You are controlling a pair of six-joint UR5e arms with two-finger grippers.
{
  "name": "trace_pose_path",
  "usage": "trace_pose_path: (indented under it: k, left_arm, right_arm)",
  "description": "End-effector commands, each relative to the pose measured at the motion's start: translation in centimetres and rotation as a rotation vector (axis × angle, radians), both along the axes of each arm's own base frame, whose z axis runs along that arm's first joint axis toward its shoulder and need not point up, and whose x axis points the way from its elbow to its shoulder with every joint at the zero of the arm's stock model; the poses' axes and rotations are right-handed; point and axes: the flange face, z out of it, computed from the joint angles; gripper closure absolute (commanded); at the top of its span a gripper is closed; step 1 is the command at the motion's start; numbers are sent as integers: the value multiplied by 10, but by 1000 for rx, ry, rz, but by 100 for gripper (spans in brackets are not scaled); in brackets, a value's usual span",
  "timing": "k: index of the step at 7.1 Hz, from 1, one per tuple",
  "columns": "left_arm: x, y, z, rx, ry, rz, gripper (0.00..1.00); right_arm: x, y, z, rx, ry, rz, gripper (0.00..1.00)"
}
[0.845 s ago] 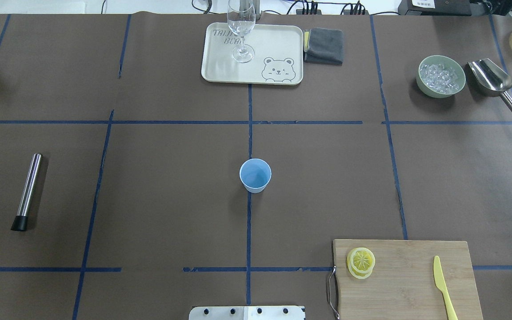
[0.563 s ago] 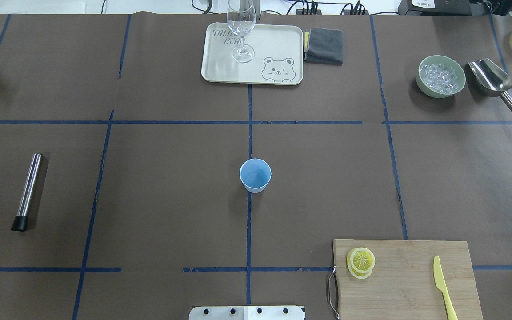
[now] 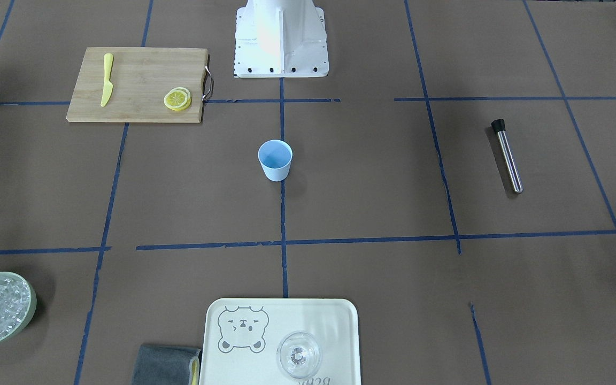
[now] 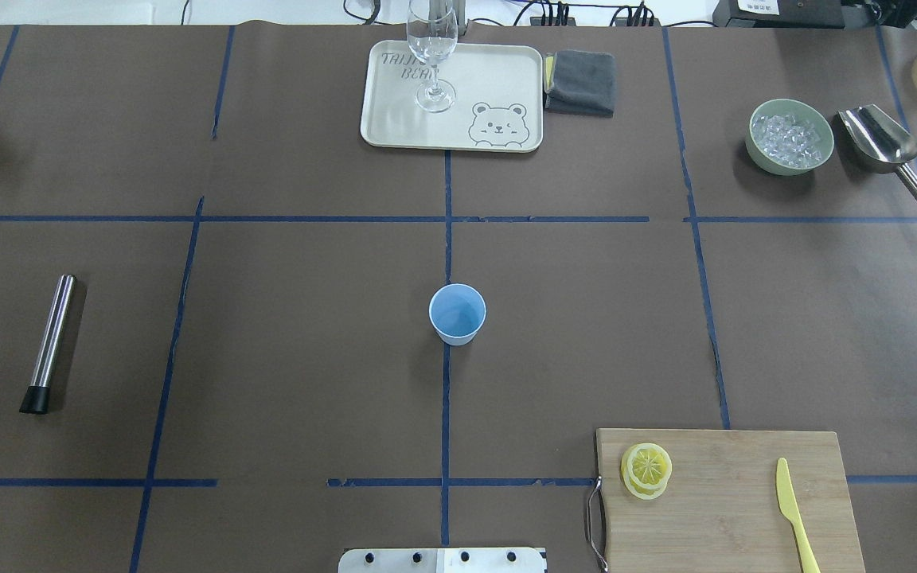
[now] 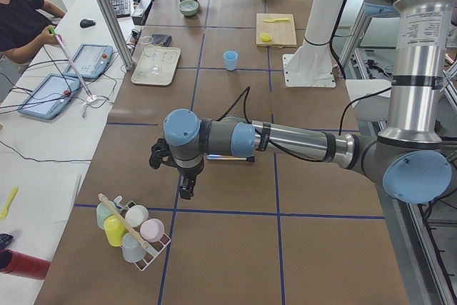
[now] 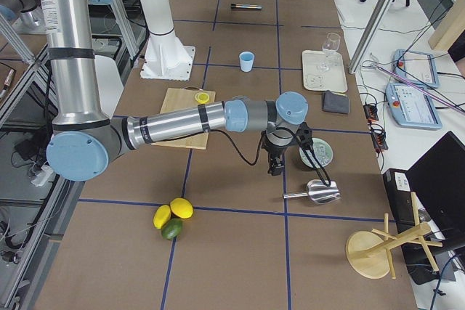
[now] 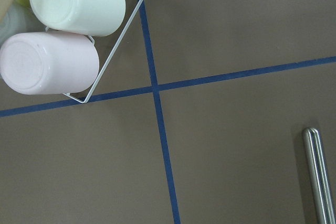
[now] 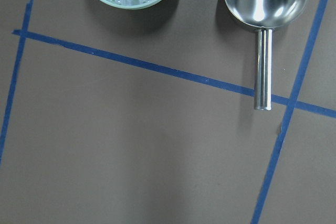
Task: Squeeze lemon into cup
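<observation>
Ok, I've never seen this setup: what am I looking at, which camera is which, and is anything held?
This is a two-armed robot at a brown table. Two pictures look down on the table, one from behind the robot and one facing it; two come from the table's ends; two come from cameras on the wrists. A blue cup stands mid-table. Lemon slices and a yellow knife lie on a cutting board. Also there: a glass on a tray, a bowl of ice, a metal scoop, a metal rod. The left gripper hangs by a rack of cups, the right gripper near the bowl and scoop. I see nothing held, and both are open.
</observation>
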Motion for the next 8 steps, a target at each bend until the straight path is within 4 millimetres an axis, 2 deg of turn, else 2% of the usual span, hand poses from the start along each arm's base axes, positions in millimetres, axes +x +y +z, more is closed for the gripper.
trace_pose_path:
  k: [1,2,3,5,6,7,8]
  left_arm:
    - [1,0,-1,5,0,2,0]
    - [2,0,3,0,3,4,0]
    - [3,-1,3,0,5,4,0]
    - [3,-4,0,22,4,3,0]
    - [3,-4,2,35,4,4,0]
    - [3,-4,2,35,4,4,0]
    - [3,-4,1,38,4,4,0]
  right_arm:
    - [-47,22,-50,-28,-39,23,0]
    - [-86,39,-86,-65,-29,40,0]
    - [-115,54,-119,-83,-14,74,0]
    - [-193,98,-175,-104,-35,140,0]
    - [-243,129,-191,-119,-46,175,1]
    - [-292,171,-212,-123,-36,205,2]
    - [-322,203,-223,-168,-29,234,2]
